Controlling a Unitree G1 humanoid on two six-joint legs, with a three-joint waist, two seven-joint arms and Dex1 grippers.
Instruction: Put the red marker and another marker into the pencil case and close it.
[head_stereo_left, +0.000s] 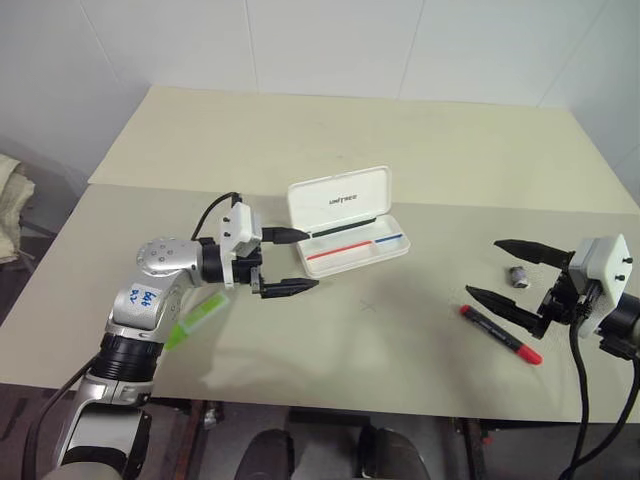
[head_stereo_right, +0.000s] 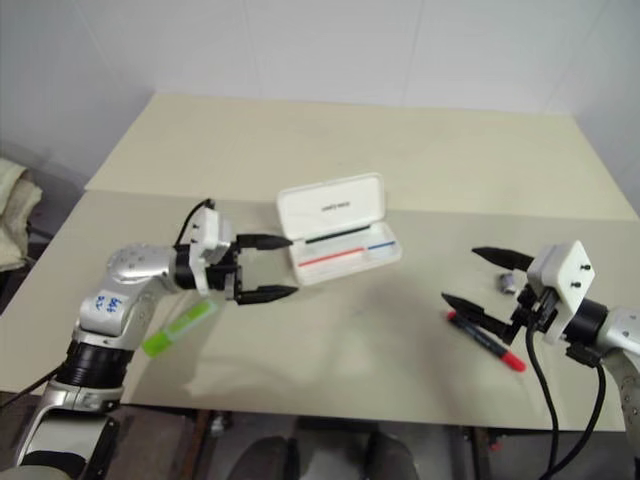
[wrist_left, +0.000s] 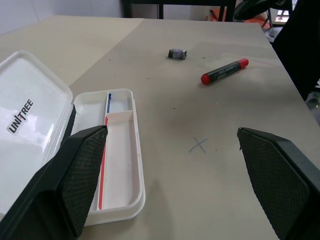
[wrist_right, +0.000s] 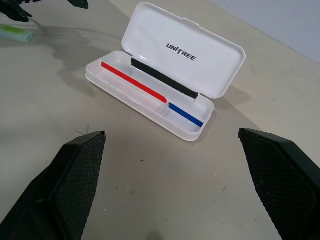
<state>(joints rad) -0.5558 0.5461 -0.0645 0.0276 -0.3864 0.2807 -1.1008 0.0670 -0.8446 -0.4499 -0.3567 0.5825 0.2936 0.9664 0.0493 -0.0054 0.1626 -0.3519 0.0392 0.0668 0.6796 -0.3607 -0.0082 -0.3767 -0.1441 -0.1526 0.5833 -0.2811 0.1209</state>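
Right tool: fingers spread wide, nothing held, hovering above the worktop and pointing in toward the middle.
Left tool: fingers also spread wide and empty, pointing level toward the pencil case.
Red marker: lies flat just below and beside the right tool's lower finger, apart from it; well away from the left tool.
Marker axis: slanted, red cap toward the near edge, black barrel end up by the fingertip.
Nearer arm: right, by my judgement, for the red marker.
Green highlighter: under the left arm, behind that tool's fingertips.
Pencil case: open, lid up, tray empty, just ahead of the left tool.
Worktop: pale, matte, a seam behind the case; a small grey object lies between the right tool's fingers in view.
Room: white walls behind.
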